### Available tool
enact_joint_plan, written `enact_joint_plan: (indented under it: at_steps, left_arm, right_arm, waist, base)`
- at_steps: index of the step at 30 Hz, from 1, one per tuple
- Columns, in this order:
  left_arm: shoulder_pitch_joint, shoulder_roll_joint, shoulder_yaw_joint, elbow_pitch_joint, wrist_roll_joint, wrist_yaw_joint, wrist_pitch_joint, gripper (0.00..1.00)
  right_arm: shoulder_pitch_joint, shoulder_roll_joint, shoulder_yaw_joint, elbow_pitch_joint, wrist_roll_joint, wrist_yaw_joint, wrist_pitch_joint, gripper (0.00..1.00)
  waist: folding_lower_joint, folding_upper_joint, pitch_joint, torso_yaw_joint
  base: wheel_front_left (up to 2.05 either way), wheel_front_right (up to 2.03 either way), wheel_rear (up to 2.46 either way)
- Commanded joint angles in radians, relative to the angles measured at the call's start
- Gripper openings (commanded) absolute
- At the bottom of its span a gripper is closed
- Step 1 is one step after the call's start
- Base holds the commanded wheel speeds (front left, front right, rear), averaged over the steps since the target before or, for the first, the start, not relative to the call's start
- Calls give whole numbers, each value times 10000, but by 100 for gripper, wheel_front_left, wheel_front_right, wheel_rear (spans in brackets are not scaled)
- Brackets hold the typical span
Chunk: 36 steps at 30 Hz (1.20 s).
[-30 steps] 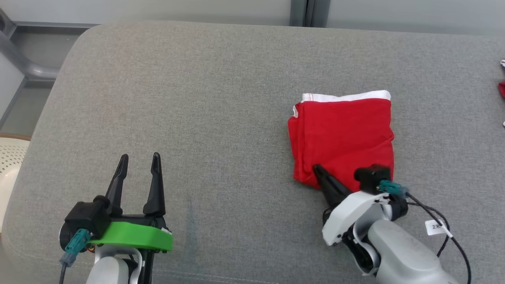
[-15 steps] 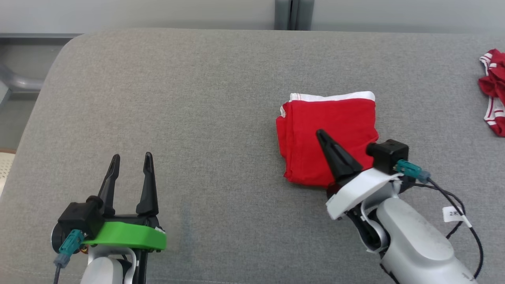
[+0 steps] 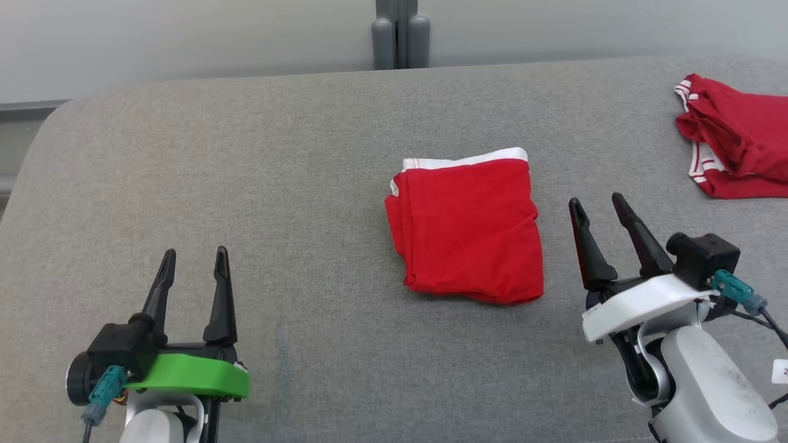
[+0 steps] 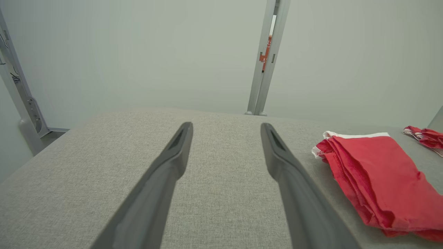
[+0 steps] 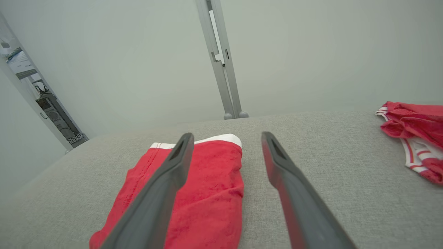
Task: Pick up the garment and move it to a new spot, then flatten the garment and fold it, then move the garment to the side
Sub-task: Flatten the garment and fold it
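Two tools open and empty: left tool [image 3: 194, 250], right tool [image 3: 595, 197]. Folded garment [image 3: 468, 234] lies on the desk [image 3: 277, 172] just beside my right tool. Folding looks complete, so I judge that tool to be drawing back up and away from the garment.

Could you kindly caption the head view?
Folded red garment on grey surface, left claw and right claw open either side.

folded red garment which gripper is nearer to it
Right. The right gripper is open just beside the folded red garment, off its right edge, not touching; the left gripper is open much farther to its left.
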<state>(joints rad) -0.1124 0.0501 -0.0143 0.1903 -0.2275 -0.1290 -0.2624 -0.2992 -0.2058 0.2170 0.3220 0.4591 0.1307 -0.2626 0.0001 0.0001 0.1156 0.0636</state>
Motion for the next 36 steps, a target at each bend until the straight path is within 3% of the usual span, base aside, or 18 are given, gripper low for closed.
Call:
enact_joint_plan:
  at_steps: [1, 13, 27, 36]
  left_arm:
    - [170, 14, 76, 3, 120, -32, -26, 100]
    - [495, 35, 367, 22, 367, -33, -27, 100]
    - [1025, 23, 797, -100, 662, 17, -26, 100]
    - [1272, 21, 896, -183, 818, 19, -26, 100]
  right_arm:
    - [243, -1, -23, -131, -116, -5, -24, 100]
    - [1327, 186, -717, -905, -799, -5, -25, 100]
    - [2571, 603, -1749, -1667, -1439, -5, -25, 100]
    - [2852, 681, -1790, -1728, -1646, -5, -25, 100]
  waist:
    - [-1, -1, -194, -277]
    - [-1, -1, -639, -684]
    - [-1, -1, -1115, -570]
    - [-1, -1, -1241, -454]
  base:
    - [0, 0, 0]
    - [0, 0, 0]
    - [0, 0, 0]
    - [0, 0, 0]
